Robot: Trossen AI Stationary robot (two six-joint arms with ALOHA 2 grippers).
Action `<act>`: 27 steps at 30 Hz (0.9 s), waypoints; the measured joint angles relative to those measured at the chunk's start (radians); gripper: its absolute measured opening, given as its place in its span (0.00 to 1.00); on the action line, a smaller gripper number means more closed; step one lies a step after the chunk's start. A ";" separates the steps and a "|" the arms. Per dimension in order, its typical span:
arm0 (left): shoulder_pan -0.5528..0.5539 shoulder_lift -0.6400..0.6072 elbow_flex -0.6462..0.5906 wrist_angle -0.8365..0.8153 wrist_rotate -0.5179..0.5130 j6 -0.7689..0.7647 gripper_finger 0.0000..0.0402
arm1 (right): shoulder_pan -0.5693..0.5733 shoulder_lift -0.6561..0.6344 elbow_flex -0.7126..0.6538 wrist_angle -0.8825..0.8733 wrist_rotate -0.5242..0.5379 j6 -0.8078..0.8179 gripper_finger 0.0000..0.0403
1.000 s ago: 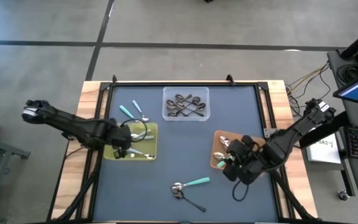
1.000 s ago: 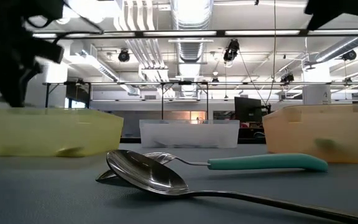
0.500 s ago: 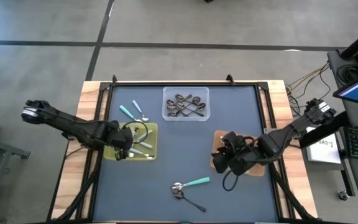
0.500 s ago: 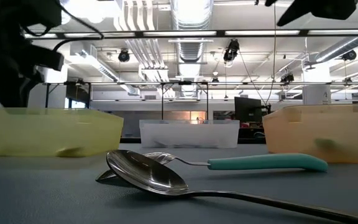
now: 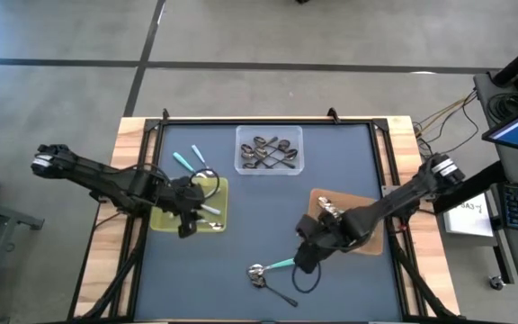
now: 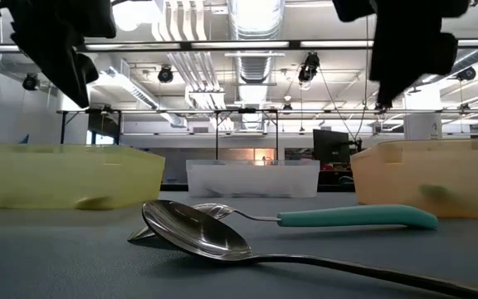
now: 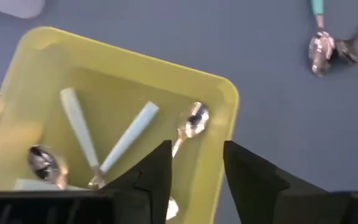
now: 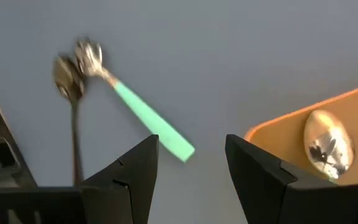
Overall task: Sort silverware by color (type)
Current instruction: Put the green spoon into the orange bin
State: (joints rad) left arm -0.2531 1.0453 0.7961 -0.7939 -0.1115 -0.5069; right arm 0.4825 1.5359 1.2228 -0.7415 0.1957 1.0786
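A teal-handled spoon (image 5: 284,264) and an all-dark spoon (image 5: 272,286) lie on the blue mat near the table's front, their heads touching (image 8: 82,59). My right gripper (image 5: 302,256) hangs open just right of the teal handle (image 8: 151,124) and touches nothing. My left gripper (image 5: 190,219) is open above the near right corner of the yellow tray (image 7: 229,93). That tray holds pale-blue-handled spoons (image 7: 126,140). The clear tray (image 5: 241,135) holds dark spoons (image 5: 271,153). The orange tray (image 8: 291,124) holds a spoon with a silver head (image 8: 328,146).
A teal-handled spoon (image 5: 182,161) and a pale-blue-handled one (image 5: 203,160) lie on the mat just beyond the yellow tray. Bare mat stretches across the middle between the three trays. A raised black frame (image 5: 268,120) borders the mat.
My right gripper has swung from over the orange tray toward the table's left and near edge and come down beside the teal spoon. My left gripper has risen from the yellow tray and shifted a little toward the table's right. The spoons near the front have not moved.
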 joint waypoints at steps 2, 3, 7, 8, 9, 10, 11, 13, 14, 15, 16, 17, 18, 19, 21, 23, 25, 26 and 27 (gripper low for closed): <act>-0.002 0.001 -0.001 0.004 0.026 0.000 0.35 | 0.001 0.030 0.000 0.012 -0.023 -0.043 0.44; -0.002 0.001 -0.007 0.017 0.041 -0.006 0.36 | 0.002 0.044 0.000 0.029 -0.035 -0.078 0.44; -0.011 0.001 -0.023 0.079 0.076 -0.025 0.40 | 0.008 0.105 0.001 0.122 -0.101 -0.275 0.43; -0.015 0.001 -0.023 0.102 0.076 -0.025 0.41 | 0.009 0.119 0.001 0.141 -0.119 -0.334 0.43; -0.017 0.000 -0.023 0.122 0.076 -0.025 0.41 | 0.009 0.132 0.001 0.155 -0.136 -0.392 0.42; -0.019 0.000 -0.023 0.136 0.076 -0.026 0.41 | 0.009 0.144 0.001 0.170 -0.148 -0.443 0.41; -0.019 0.000 -0.023 0.147 0.076 -0.026 0.41 | 0.009 0.155 0.001 0.184 -0.152 -0.487 0.40; -0.019 0.000 -0.023 0.164 0.076 -0.026 0.41 | 0.006 0.172 0.001 0.194 -0.152 -0.552 0.38; -0.019 0.000 -0.023 0.166 0.076 -0.026 0.41 | 0.003 0.179 0.001 0.202 -0.153 -0.576 0.37; -0.019 0.000 -0.024 0.163 0.076 -0.026 0.41 | 0.001 0.184 0.001 0.206 -0.151 -0.595 0.36; -0.019 0.000 -0.024 0.163 0.075 -0.026 0.41 | -0.003 0.186 0.001 0.204 -0.152 -0.613 0.36; -0.019 0.000 -0.024 0.164 0.075 -0.026 0.41 | -0.005 0.191 0.001 0.205 -0.150 -0.630 0.35; -0.019 0.000 -0.024 0.164 0.073 -0.026 0.41 | -0.009 0.195 0.001 0.211 -0.148 -0.638 0.34; -0.019 0.000 -0.024 0.165 0.073 -0.026 0.41 | -0.010 0.199 0.001 0.212 -0.146 -0.643 0.34; -0.019 0.000 -0.024 0.167 0.071 -0.022 0.41 | -0.018 0.214 0.001 0.218 -0.146 -0.644 0.33; -0.019 0.000 -0.024 0.166 0.070 -0.019 0.41 | -0.021 0.229 0.001 0.241 -0.147 -0.649 0.33; -0.019 0.000 -0.024 0.166 0.069 -0.018 0.41 | -0.023 0.247 0.001 0.256 -0.152 -0.666 0.33; -0.019 0.000 -0.024 0.166 0.069 -0.018 0.41 | -0.023 0.255 0.001 0.267 -0.152 -0.677 0.33; -0.019 0.000 -0.024 0.165 0.069 -0.018 0.41 | -0.023 0.263 0.001 0.265 -0.152 -0.680 0.33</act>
State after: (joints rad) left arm -0.2722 1.0457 0.7717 -0.6289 -0.0429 -0.5251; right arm 0.4591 1.7986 1.2236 -0.4767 0.0433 0.3990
